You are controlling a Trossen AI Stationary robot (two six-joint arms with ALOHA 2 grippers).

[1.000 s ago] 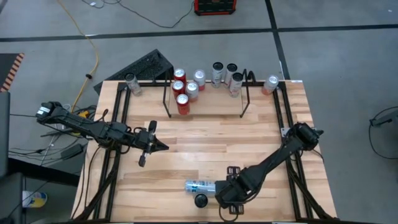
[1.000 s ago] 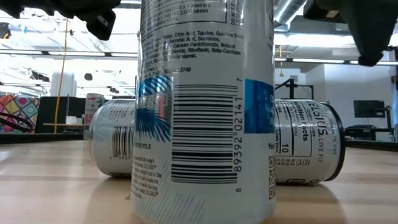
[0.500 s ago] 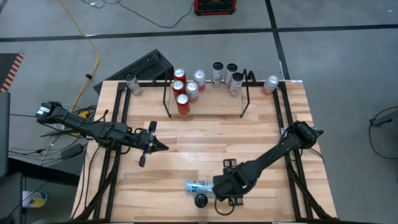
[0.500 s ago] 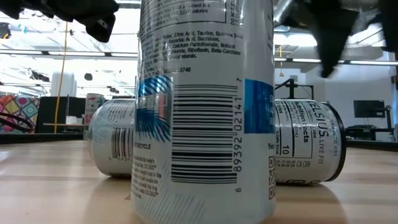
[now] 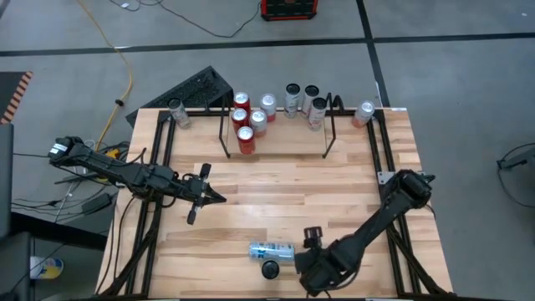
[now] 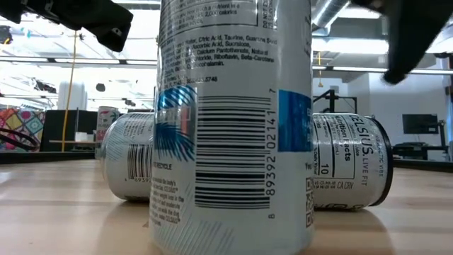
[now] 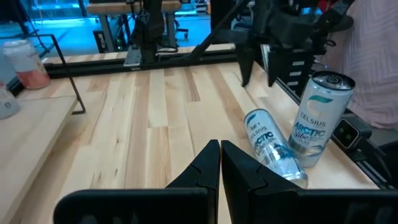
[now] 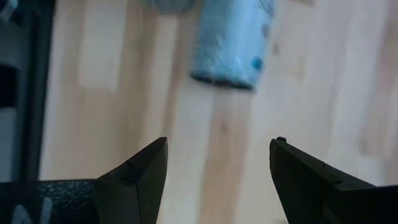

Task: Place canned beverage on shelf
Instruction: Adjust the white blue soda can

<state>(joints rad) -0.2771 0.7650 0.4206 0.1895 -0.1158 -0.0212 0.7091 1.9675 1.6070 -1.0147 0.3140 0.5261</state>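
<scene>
Two light-blue and silver beverage cans sit near the table's front edge. One lies on its side [image 5: 269,250] [image 7: 272,146]. The other stands upright [image 5: 270,269] [image 7: 322,118] and fills the low view [image 6: 233,120]. My right gripper [image 5: 308,257] [image 8: 221,142] hovers open just right of them, pointing steeply down, and the lying can [image 8: 233,43] shows ahead of its fingers. My left gripper [image 5: 205,194] [image 7: 219,155] waits shut above the table's left middle. The shelf [image 5: 276,142], a black rod rack at the far edge, holds several red and silver cans.
One loose can [image 5: 175,113] stands left of the shelf and another [image 5: 364,113] right of it, both at the far edge. Black rails [image 5: 159,192] [image 5: 389,159] run along both sides of the table. Bare wood [image 5: 284,192] lies between the shelf and the near cans.
My right gripper first swung a little toward the lying can. It then drew back toward the table's near right and sank slightly, rolling its wrist and staying open. Neither can has moved.
</scene>
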